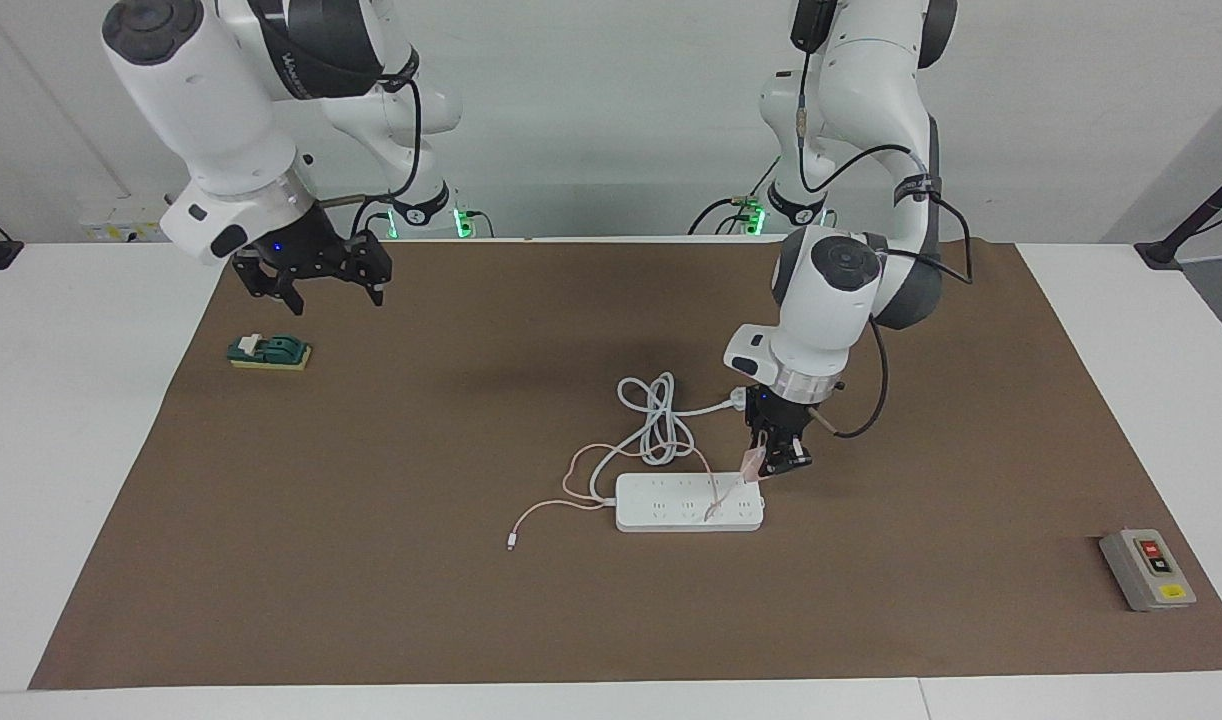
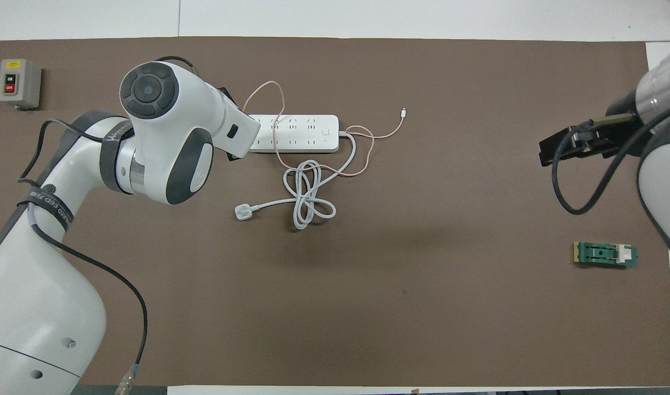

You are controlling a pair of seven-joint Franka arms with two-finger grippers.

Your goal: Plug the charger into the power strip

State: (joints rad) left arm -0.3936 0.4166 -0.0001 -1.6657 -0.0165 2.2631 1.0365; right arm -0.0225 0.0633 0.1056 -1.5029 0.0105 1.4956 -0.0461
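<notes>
**Charger held over the strip's end, not yet seated**

Charger (image 1: 754, 461) sits pinched in my left gripper (image 1: 777, 462), whose jaws are closed on the pink cube. I have it just above the power strip (image 1: 689, 502), over the end toward the left arm's side of the table. I judge the pins have not entered a socket; the cube looks tilted rather than square to the strip's face.

Below the jaws, the pink cable (image 1: 571, 480) droops across the outlets and loops off the strip's other end to its small connector (image 1: 511, 545) on the mat. That is my main worry: if I press down now, the cable could get trapped under the cube or pull it sideways. A tilted cube could also miss the slots and shove the light strip along the mat, since nothing holds it down.

Beside the jaws lies the strip's coiled white cord (image 1: 656, 420), with its white plug (image 1: 739, 399) close by.

My right gripper (image 1: 311, 275) is moving, jaws open and empty, up over the green block (image 1: 269, 351). A grey switch box (image 1: 1147, 569) sits well apart.

From above, the left arm's wrist hides both cube and jaws; only the facing view shows the grip. The overhead view shows the socket rows and the cable's path across them more clearly.
</notes>
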